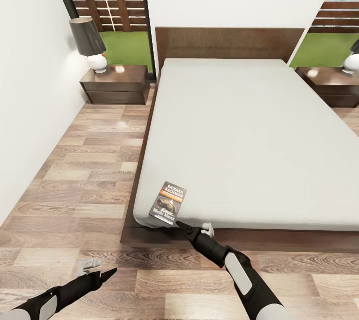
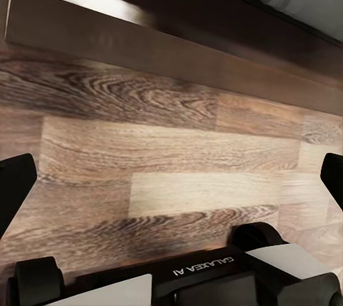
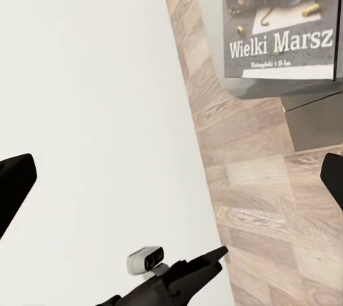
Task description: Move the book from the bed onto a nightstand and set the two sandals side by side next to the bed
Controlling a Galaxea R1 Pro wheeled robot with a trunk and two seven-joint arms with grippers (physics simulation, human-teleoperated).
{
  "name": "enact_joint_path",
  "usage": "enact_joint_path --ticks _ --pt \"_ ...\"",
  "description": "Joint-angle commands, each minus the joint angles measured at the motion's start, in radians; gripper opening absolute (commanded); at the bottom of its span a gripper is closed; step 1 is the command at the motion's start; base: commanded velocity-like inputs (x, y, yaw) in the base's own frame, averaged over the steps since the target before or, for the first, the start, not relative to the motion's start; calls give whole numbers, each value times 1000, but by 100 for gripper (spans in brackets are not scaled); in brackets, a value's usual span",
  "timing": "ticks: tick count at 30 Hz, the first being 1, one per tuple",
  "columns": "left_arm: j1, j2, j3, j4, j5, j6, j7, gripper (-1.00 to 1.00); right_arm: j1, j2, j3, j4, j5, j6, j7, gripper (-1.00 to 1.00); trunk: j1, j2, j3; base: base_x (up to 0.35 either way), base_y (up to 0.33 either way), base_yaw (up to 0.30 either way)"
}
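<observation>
The book (image 1: 168, 203) lies flat on the near left corner of the bed (image 1: 239, 135), its lower edge sticking out past the grey mattress. In the right wrist view the book (image 3: 279, 20) shows its "Wielki Marsz" lettering ahead of the fingers. My right gripper (image 1: 194, 228) is open just below that corner, one fingertip close to the book's edge, holding nothing; its fingertips (image 3: 14, 184) stand wide apart. My left gripper (image 1: 99, 269) hangs open and empty over the floor at the lower left. The left nightstand (image 1: 115, 84) and right nightstand (image 1: 331, 83) flank the headboard. The sandals are out of view.
A lamp with a dark shade (image 1: 89, 43) stands on the left nightstand, and a white lamp base (image 1: 351, 63) on the right one. A white wall (image 1: 25, 85) bounds the wood-plank aisle (image 1: 89, 170) left of the bed. The dark bed frame (image 2: 179, 41) runs past the left gripper (image 2: 171, 184).
</observation>
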Motion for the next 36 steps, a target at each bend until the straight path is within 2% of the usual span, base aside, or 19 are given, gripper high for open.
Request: enact_joint_path --ticks 1,9,17,21,29,36 --pt "0 0 6 1 -10 -8 -1 100 0 0 0 0 -9 5 -1 100 0 0 -1 0 0 0" --pt "0 -4 6 1 -10 -8 0 100 0 -2 -2 -1 -11 -2 -2 100 0 0 -1 0 0 0" --pt "0 -7 6 1 -10 -8 0 100 0 -2 -6 0 -106 -6 2 100 0 0 -1 0 0 0" --pt "0 -7 6 1 -10 -8 0 100 0 -2 -6 0 -111 -6 2 100 0 0 -1 0 0 32" --pt "0 -7 6 1 -10 -8 0 100 0 -2 -6 0 -112 -6 2 100 0 0 -1 0 0 223" --pt "0 -7 6 1 -10 -8 0 100 0 -2 -6 0 -113 -6 2 100 0 0 -1 0 0 40"
